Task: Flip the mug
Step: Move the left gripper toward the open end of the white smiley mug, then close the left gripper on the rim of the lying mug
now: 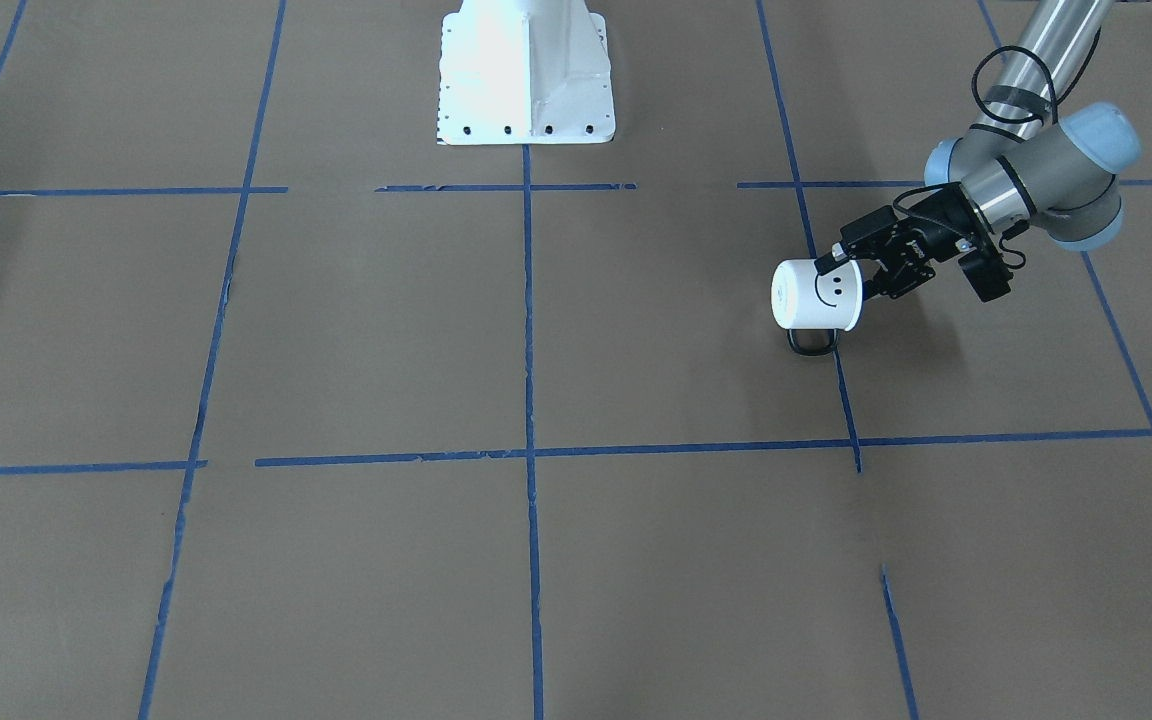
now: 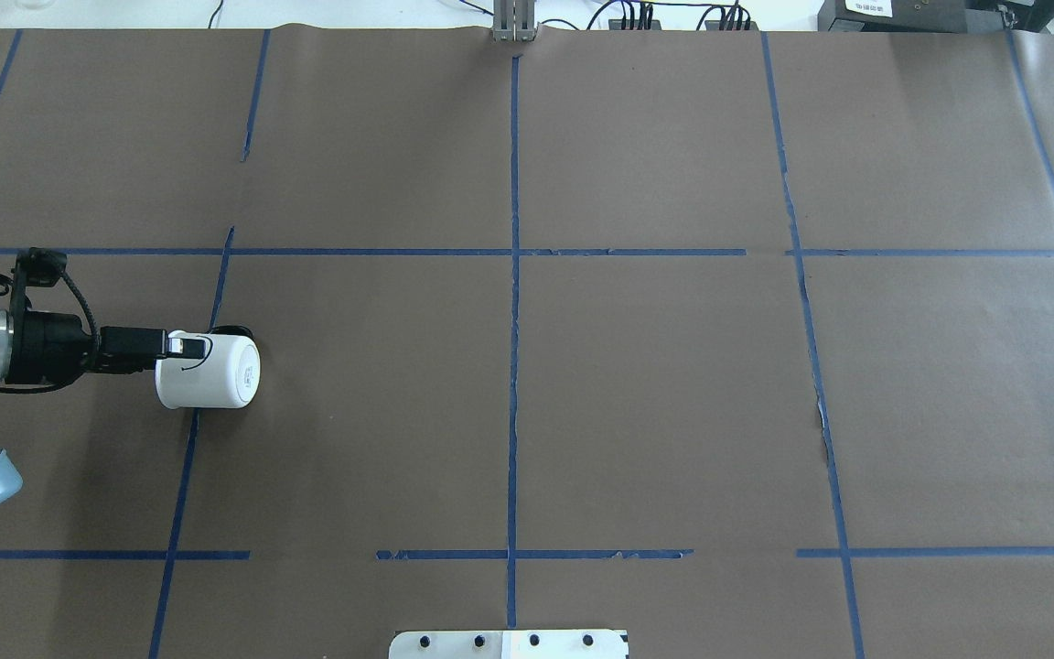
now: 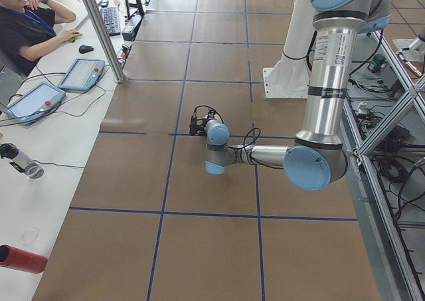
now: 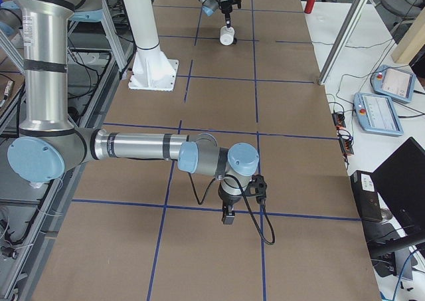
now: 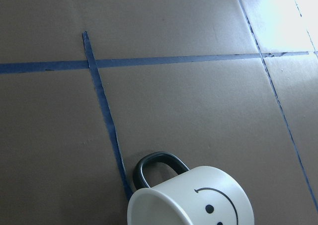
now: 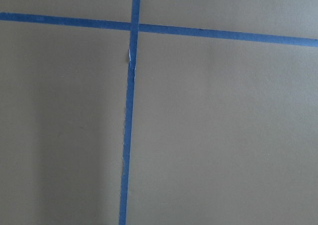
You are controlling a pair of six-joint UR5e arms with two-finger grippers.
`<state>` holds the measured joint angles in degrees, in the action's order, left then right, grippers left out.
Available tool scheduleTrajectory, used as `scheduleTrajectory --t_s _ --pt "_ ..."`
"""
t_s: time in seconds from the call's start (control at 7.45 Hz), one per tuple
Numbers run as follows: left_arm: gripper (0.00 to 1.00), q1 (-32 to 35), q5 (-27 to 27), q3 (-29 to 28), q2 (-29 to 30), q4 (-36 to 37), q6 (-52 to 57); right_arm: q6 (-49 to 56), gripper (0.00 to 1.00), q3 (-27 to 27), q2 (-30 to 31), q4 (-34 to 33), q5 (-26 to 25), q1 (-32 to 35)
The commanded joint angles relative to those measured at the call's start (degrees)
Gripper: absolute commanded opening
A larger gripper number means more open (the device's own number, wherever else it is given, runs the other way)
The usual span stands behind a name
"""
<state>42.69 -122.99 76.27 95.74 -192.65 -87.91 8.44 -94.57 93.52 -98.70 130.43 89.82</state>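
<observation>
The white mug [image 1: 814,297] with a black smiley face lies on its side near the table's left end. Its flat bottom faces the table's middle and its dark handle [image 1: 813,342] points at the operators' side, down by the paper. My left gripper [image 1: 848,275] is open around the mug's rim wall, with one finger [image 2: 184,346] on the outside over the smiley. The mug also shows in the overhead view [image 2: 213,371] and the left wrist view [image 5: 191,197]. My right gripper [image 4: 228,216] shows only in the exterior right view, pointing down over bare paper; I cannot tell its state.
Brown paper with a blue tape grid [image 2: 513,275] covers the table. The robot's white base plate [image 1: 526,80] stands at the robot's edge. An operator [image 3: 26,22], tablets [image 3: 80,74] and a red bottle [image 3: 23,258] are on a side bench.
</observation>
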Motion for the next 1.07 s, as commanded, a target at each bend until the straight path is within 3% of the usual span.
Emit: scheduleTrajectory --t_s 0.0,0.13,0.27,0.67,0.8,0.94 --pt "0.94 -2.17 0.03 -0.34 1.46 -2.29 -2.79 0.00 1.00 0.00 0.00 0.00 0.00 0.00" --pt "0.67 -2.17 -0.58 -0.34 1.65 -3.16 -3.14 0.00 1.00 0.00 0.00 0.00 0.00 0.00" --pt "0.46 -2.09 -1.55 0.10 2.00 -3.35 -4.02 0.00 1.00 0.00 0.00 0.00 0.00 0.00" --pt "0.39 -0.25 -3.22 1.42 4.10 -3.35 -7.62 0.00 1.00 0.00 0.00 0.00 0.00 0.00" --pt "0.28 -0.15 -3.23 1.42 4.28 -3.35 -7.63 0.00 1.00 0.00 0.00 0.00 0.00 0.00" --pt "0.11 -0.06 -3.31 2.12 4.72 -3.00 -7.72 0.00 1.00 0.00 0.00 0.00 0.00 0.00"
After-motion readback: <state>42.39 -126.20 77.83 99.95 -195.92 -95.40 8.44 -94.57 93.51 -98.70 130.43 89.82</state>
